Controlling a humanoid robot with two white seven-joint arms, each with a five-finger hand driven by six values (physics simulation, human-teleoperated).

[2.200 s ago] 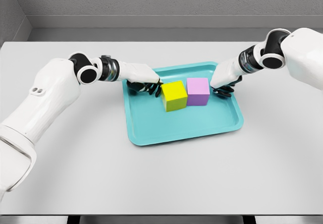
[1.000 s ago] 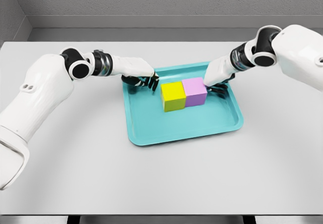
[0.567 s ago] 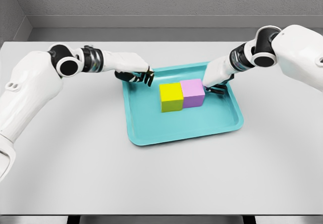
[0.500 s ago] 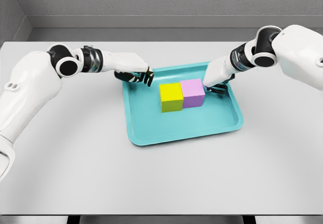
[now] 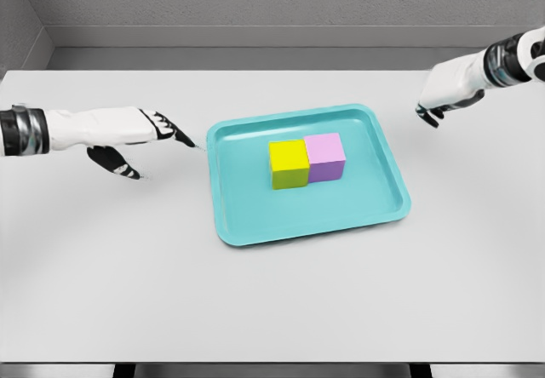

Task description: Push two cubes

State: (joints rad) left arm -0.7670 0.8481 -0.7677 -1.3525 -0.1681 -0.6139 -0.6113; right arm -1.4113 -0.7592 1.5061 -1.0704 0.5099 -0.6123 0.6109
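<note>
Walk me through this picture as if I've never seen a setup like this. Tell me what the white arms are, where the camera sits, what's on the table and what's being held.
This is a computer simulation of a humanoid robot, seen from a camera on its head looking down at a grey table. The white limbs at either side are its own arms, each ending in a five-finger hand.

The left hand reaches in from the left edge, fingers spread, above the table beside the tray. The right hand shows at the upper right, away from the tray, fingers loosely curled.

On the table lies a teal tray. Inside it stand a yellow cube and a purple cube, pressed side by side.

Nothing is held: both hands are empty and neither touches a cube or the tray.
</note>
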